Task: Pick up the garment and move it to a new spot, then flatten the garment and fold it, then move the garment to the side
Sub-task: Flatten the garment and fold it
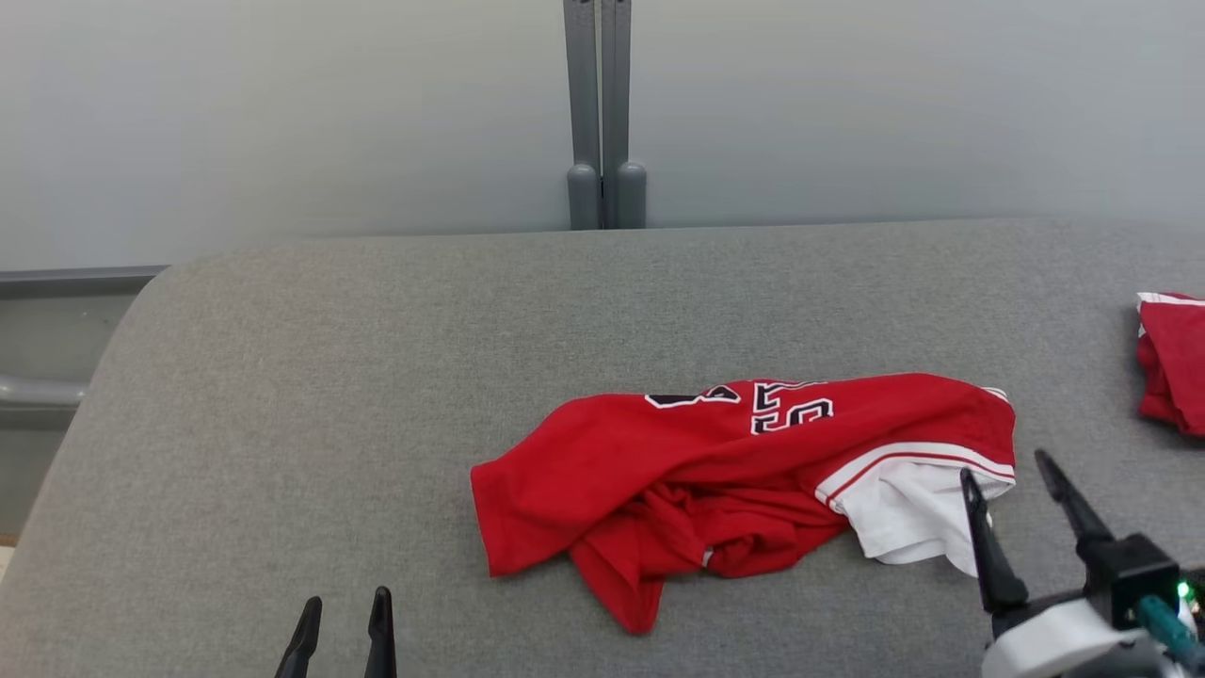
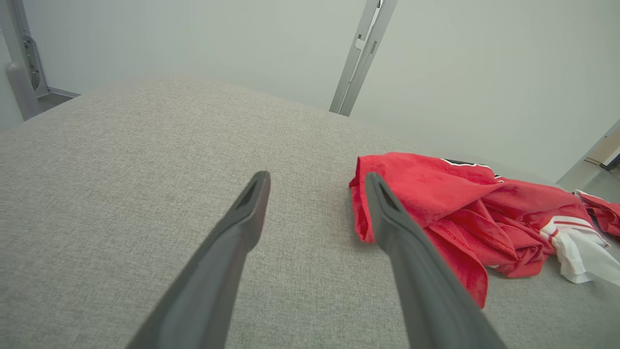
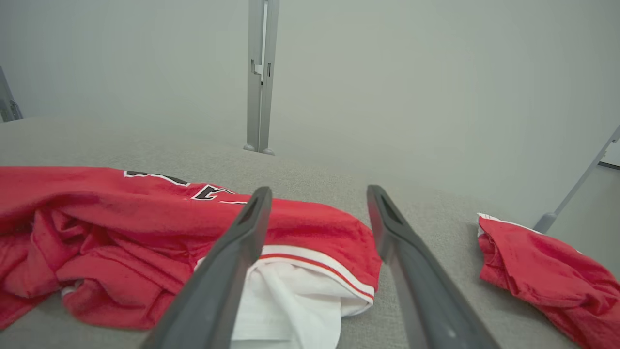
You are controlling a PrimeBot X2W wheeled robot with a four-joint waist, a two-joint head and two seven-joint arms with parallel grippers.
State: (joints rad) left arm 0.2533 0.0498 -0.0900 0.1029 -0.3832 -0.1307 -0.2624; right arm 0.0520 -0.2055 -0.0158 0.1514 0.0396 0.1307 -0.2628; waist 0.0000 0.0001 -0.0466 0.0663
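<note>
A red garment (image 1: 744, 471) with black-and-white lettering and a white-trimmed sleeve lies crumpled in the middle of the grey padded table (image 1: 377, 377). My right gripper (image 1: 1012, 471) stands open just right of its white sleeve end, holding nothing; in the right wrist view the garment (image 3: 145, 232) lies under and left of the right gripper (image 3: 317, 194). My left gripper (image 1: 344, 603) is open at the near edge, well left of the garment. In the left wrist view the left gripper (image 2: 315, 177) points past the garment (image 2: 450, 203), whose left edge is beside the right finger.
A second red cloth (image 1: 1172, 363) lies at the table's right edge, also seen as a red cloth (image 3: 542, 271) to the right in the right wrist view. A grey double post (image 1: 602, 113) stands against the wall behind the table. Bare table stretches to the left.
</note>
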